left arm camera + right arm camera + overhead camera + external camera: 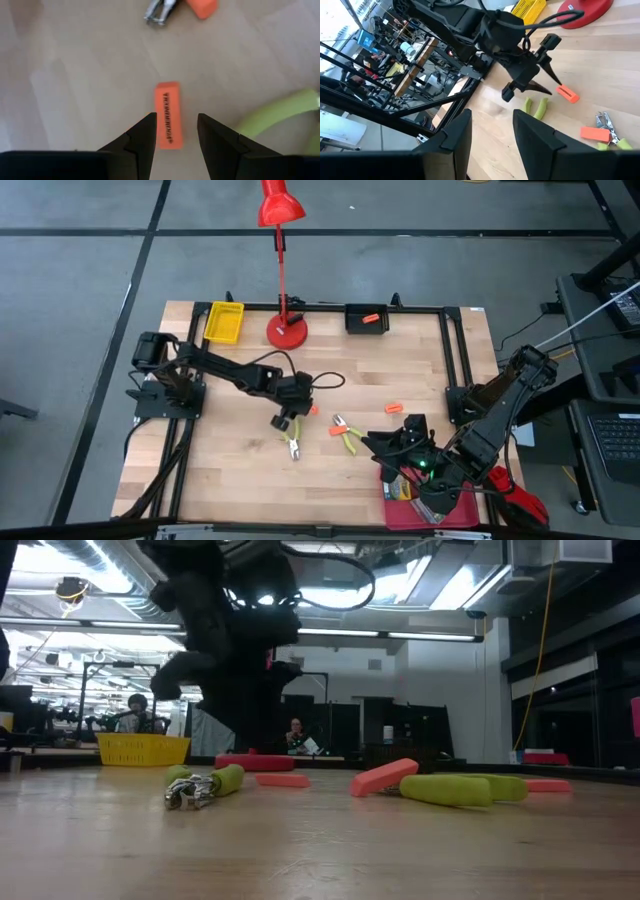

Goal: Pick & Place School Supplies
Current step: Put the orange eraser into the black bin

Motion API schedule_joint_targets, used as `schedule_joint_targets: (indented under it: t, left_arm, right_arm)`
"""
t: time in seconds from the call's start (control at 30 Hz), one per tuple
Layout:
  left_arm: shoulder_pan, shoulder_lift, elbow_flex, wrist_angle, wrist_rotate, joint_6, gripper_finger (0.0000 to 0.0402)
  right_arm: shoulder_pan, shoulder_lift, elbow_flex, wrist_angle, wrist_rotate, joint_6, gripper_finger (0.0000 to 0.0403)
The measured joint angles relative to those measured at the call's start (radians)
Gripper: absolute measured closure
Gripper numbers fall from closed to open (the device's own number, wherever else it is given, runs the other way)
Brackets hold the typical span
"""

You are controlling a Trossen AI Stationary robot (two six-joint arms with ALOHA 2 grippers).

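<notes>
Worked on a pale wooden table (240,480) framed in black rail, with grey floor around it and a lit workshop beyond. Found one orange piece (370,317) already lying in the black tray (352,320) at the far edge, so judged the sorting begun, not finished. Saw what looked like flat printed packs (403,490) in the red tray (388,480) at the near right, mostly hidden under the right arm; could not count them. Noted the yellow tray (223,322) at the far left with nothing visible inside.

Left loose on the table: a middle orange piece (167,107), a right-hand orange piece (392,408) well apart from it, a third orange piece (334,431) lying on the right scissor-like tool (350,440), plus the left scissor-like tool (293,445) a little nearer.

Poised the left gripper (176,116) just above the middle orange piece, jaws narrowly apart, straddling its end and gripping nothing yet. Parked the right gripper (491,117) over the red tray, jaws parted and empty.

Judged much of the job outstanding — three orange pieces and both tools to go, with the likeliest next grab the piece under the left jaws.
</notes>
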Motion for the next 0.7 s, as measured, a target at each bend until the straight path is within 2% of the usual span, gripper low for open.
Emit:
schedule_joint_targets:
  t: [0.2,0.43,0.7]
  left_arm:
    - [0.023,0.0,-0.035,0.085,-0.001,-0.007,0.0263]
    - [0.033,0.003,-0.045,0.098,0.027,-0.027,0.0263]
    - [0.029,0.067,-0.045,0.12,0.026,-0.043,0.0263]
  right_arm:
    - [0.0,0.0,0.0,0.007,0.0,-0.003,0.0256]
    - [0.0,0.0,0.0,0.015,0.0,-0.016,0.0256]
    - [0.0,0.0,0.0,0.024,0.0,-0.022,0.0256]
